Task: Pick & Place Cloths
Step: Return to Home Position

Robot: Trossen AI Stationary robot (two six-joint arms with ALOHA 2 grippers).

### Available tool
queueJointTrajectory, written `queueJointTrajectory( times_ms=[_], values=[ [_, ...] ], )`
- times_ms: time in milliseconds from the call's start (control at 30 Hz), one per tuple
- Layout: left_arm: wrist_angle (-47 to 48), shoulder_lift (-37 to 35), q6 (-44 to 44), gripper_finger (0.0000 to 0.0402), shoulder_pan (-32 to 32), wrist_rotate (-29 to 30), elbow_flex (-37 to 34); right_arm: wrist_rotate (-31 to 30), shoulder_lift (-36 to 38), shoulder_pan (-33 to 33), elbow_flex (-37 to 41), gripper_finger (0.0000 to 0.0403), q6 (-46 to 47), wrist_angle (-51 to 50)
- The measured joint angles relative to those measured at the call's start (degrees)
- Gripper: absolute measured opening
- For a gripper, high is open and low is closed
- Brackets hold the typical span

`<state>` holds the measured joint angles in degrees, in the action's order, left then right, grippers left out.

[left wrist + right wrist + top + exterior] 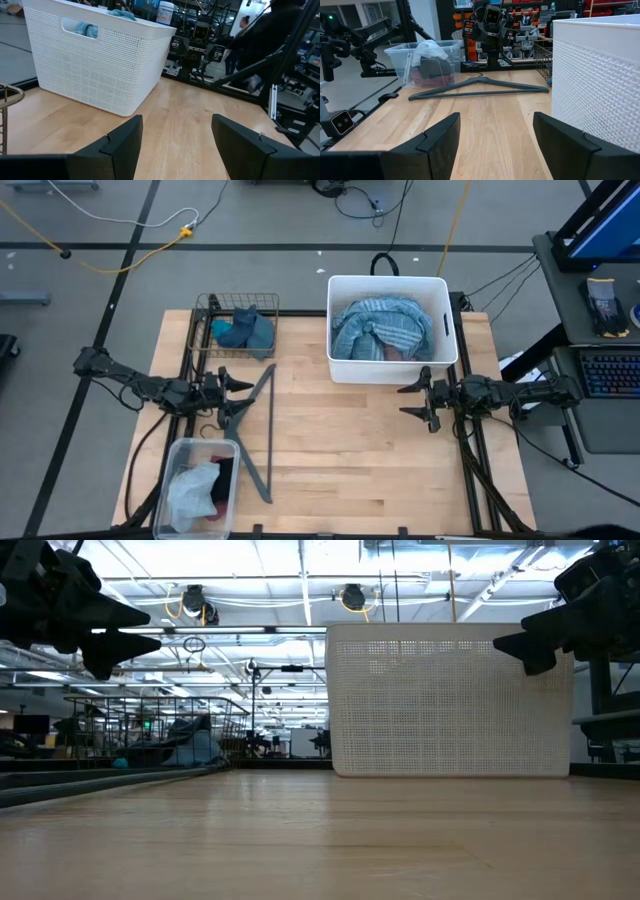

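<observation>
Two spread pincers, left (240, 398) and right (403, 400); rumpled striped cloth (385, 330) in perforated bin (390, 372).

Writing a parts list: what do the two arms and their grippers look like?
Both arms are dark, near-black jointed segments with black cables running alongside. The left gripper and right gripper each end in two flat, tapered matte-black fingers; no markings show.

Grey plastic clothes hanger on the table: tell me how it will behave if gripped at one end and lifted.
The grey plastic clothes hanger probably stays stiff: its thin bars lie straight on the wooden table. Likely light, being an open frame. Gripped at one end, it may swing or tilt.
</observation>
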<state>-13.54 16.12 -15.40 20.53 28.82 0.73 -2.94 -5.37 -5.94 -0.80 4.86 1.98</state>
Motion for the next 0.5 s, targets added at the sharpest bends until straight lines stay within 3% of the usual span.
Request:
queueJointTrajectory(
  times_ms=[500],
  values=[
    [0.0,0.0,0.0,0.0244,0.0,0.0,0.0,0.0,0.0,0.0,0.0,0.0247,0.0,0.0]
  ],
)
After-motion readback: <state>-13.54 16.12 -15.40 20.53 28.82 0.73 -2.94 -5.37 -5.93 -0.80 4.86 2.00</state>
